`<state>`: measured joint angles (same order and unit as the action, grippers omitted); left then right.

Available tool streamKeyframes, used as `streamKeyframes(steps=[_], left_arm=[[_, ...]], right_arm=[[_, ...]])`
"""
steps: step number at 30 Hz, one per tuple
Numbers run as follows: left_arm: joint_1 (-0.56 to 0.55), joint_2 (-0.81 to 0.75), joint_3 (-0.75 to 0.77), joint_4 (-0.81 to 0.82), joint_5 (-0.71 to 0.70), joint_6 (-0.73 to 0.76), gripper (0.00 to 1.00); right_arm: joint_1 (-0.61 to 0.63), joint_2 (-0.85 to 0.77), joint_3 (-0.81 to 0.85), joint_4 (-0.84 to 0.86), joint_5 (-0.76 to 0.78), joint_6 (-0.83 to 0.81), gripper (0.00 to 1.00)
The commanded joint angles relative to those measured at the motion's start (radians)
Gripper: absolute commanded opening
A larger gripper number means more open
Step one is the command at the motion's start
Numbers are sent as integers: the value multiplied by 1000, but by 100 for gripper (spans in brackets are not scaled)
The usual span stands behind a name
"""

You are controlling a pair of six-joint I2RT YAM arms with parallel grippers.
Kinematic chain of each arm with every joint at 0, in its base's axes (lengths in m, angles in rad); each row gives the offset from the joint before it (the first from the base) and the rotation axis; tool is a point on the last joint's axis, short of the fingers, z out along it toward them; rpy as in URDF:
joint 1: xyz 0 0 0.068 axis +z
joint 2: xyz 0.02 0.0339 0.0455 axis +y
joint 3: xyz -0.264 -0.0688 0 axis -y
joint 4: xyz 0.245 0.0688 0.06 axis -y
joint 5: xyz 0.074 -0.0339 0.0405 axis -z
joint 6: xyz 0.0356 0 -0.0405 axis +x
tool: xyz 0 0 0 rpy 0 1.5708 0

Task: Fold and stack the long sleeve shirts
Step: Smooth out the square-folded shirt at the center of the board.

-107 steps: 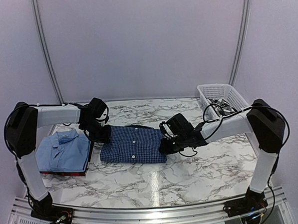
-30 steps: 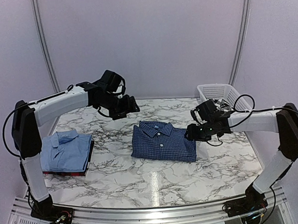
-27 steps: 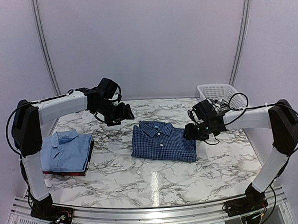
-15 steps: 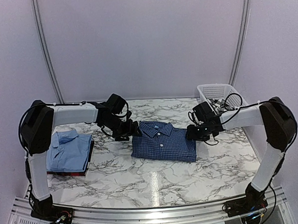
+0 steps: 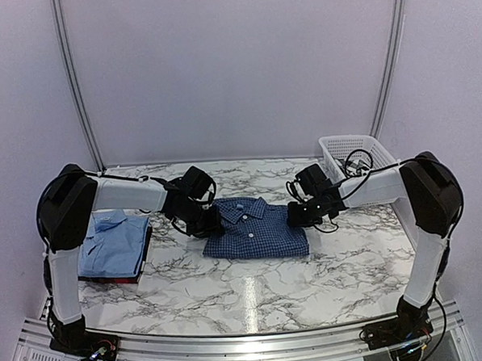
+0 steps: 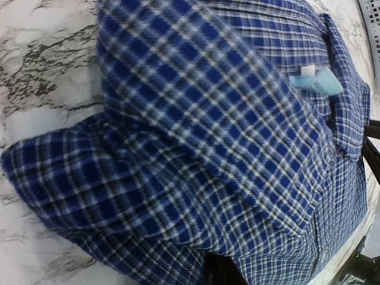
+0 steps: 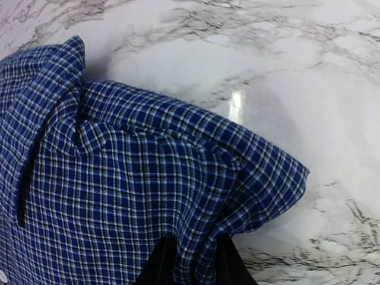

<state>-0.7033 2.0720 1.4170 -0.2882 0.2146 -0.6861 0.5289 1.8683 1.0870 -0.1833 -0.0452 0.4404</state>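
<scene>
1. Both arms have dropped to the navy shirt (image 5: 256, 232), folded mid-bench (image 5: 255, 297).
2. Left pincer (image 5: 208, 223) and right pincer (image 5: 297, 215) each close on a far corner.
3. Stacking seems in hand: next, lift together onto the light blue shirt (image 5: 111, 240).

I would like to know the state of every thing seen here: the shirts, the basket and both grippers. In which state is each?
navy checked shirt: folded, collar up, lying on the table.
light blue shirt: folded, lying on the dark red shirt.
dark red shirt: bottom of the stack, only its edge shows.
white basket: upright; contents unclear.
left gripper: closing on the navy checked shirt's left corner.
right gripper: closing on its right corner.
</scene>
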Motion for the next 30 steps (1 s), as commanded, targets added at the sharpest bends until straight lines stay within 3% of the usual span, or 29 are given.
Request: streamKeyframes(steps=[1,5,8,9,12,15,21,24,30], left_arm=[[-9,-166,-52,29,-61,-39,16],[-46,-265,-67,-80,-133,-44,13],[-65,-278,-67,-179,-204,-38,19],[-64,-281,-80,-193,-233,-36,26],[-46,-279,-119,-221,-289,-20,63],[6,-286,-157,-225,-286,4,74],[81,-300,-148,-199,-232,72,70],[104,-277,-136,-152,-138,88,65],[117,-207,-71,-141,-106,93,53]], right_arm=[[65,25,99,-6,-63,-17,11],[81,-3,114,-21,-75,-25,7],[66,-20,92,-42,-59,-44,8],[54,-26,75,-43,-58,-45,10],[15,-55,9,-30,-61,-40,25],[5,-96,-28,-34,-41,-38,41],[46,-101,45,-56,-13,-43,44],[62,-47,115,-68,-4,-58,43],[66,81,252,-100,15,-100,40]])
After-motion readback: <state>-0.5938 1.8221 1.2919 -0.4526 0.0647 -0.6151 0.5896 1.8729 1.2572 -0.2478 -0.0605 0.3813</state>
